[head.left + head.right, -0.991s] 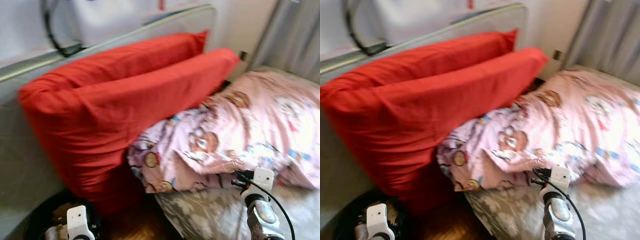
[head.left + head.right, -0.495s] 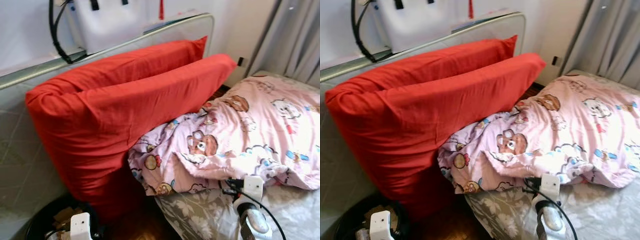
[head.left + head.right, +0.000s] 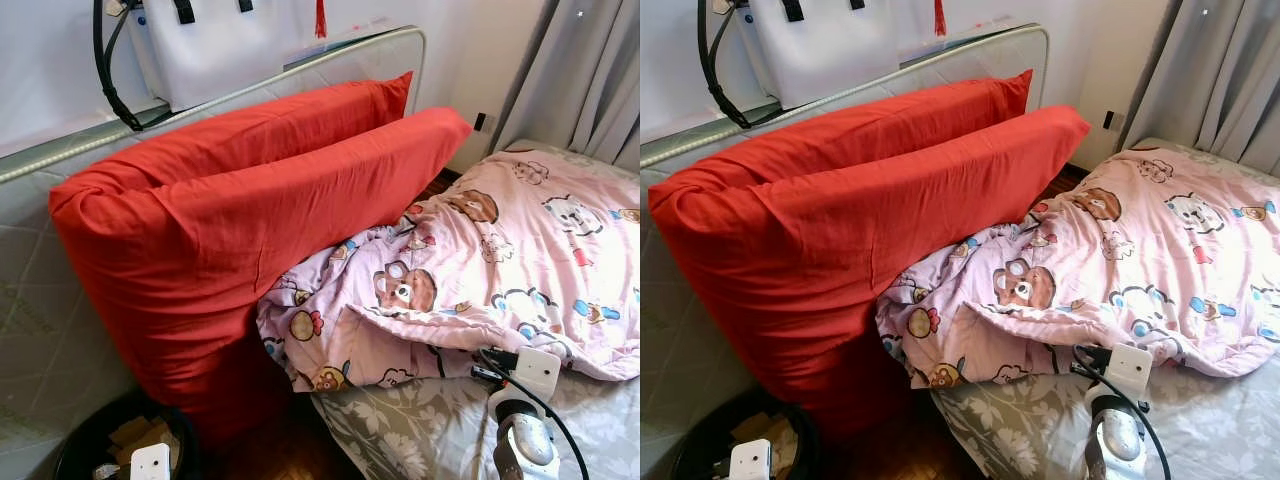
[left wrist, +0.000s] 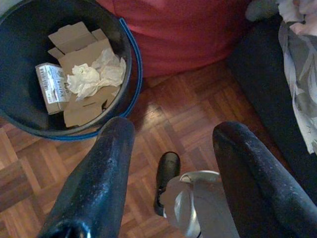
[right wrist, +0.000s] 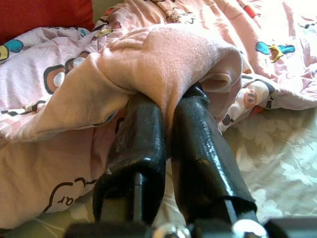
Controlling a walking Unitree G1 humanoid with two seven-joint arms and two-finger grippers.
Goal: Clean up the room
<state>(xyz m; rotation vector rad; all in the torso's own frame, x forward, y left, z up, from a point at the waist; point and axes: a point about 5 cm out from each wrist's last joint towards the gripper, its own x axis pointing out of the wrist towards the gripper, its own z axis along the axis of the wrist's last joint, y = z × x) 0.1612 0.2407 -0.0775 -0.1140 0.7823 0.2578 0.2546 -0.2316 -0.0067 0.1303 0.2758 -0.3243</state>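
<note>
A pink cartoon-print blanket (image 3: pixel 500 250) lies rumpled on the bed, its near edge folded over. My right gripper (image 5: pixel 171 106) is shut on a fold of that edge, and my right arm (image 3: pixel 520 435) rises from the bottom of the head views. One long red cushion (image 3: pixel 230 210), folded over, leans against the upright grey mattress (image 3: pixel 30 290). My left gripper (image 4: pixel 174 128) hangs open above the parquet floor (image 4: pixel 198 99), beside a black bin (image 4: pixel 134 64) with cardboard and crumpled paper (image 4: pixel 96 79) in it.
A grey floral sheet (image 3: pixel 400 430) covers the mattress below the blanket. A white bag (image 3: pixel 215 45) sits on top of the upright mattress. Grey curtains (image 3: pixel 590 70) hang at the far right. The bin (image 3: pixel 85 455) stands on the floor between upright mattress and bed.
The blur has cleared and the view has settled. My right wrist has shifted slightly right while holding the blanket edge. My left wrist has dropped lower in the head views.
</note>
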